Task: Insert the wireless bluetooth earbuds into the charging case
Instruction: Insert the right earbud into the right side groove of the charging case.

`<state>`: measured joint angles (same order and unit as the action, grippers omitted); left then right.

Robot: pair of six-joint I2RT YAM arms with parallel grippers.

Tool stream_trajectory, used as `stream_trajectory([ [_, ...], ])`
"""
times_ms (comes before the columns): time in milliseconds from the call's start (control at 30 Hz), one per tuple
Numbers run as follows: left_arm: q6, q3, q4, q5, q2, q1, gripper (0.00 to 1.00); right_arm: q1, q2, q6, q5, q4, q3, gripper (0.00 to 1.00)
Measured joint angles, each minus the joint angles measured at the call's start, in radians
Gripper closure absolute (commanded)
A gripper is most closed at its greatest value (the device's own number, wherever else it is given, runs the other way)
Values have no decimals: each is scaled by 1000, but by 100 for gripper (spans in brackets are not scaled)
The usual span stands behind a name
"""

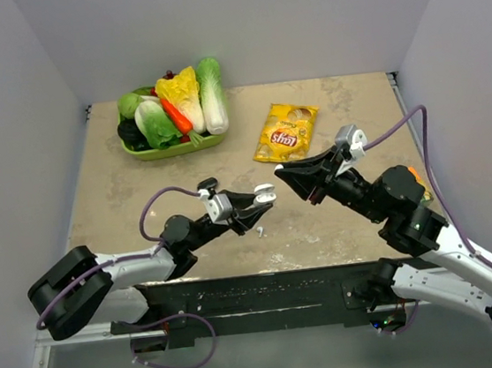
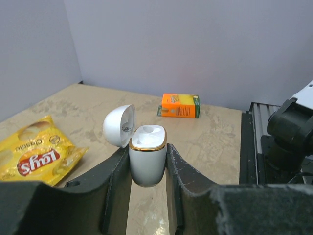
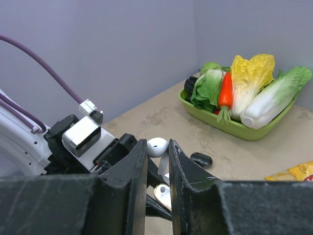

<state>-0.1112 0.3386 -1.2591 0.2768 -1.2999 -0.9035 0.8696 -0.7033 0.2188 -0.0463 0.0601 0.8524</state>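
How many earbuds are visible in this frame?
2. A white earbud is pinched in the right pincer; another white earbud lies on the table before the left pincer. More may be hidden.

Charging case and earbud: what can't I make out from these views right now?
1. Left wrist view: sockets of the case. Its rim hides their depth, so whether either is filled is unclear.
2. Top view: all but the earbud's white end is hidden in the right end effector.
3. Right wrist view: the earbud's stem tip is hidden between the fingers. The dark lump beyond is too small to identify.
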Motion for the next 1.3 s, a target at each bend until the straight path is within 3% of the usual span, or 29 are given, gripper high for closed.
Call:
stream_trajectory([
  [433, -1, 121, -11, 130, 92, 51, 100, 0, 21, -3, -29, -2, 42, 100],
  [800, -1, 125, -18, 89, 189, 85, 100, 0, 32, 2, -55, 6, 73, 100],
  [1300, -79, 124, -18, 113, 123, 85, 100, 2, -44, 8, -76, 174, 50, 100],
])
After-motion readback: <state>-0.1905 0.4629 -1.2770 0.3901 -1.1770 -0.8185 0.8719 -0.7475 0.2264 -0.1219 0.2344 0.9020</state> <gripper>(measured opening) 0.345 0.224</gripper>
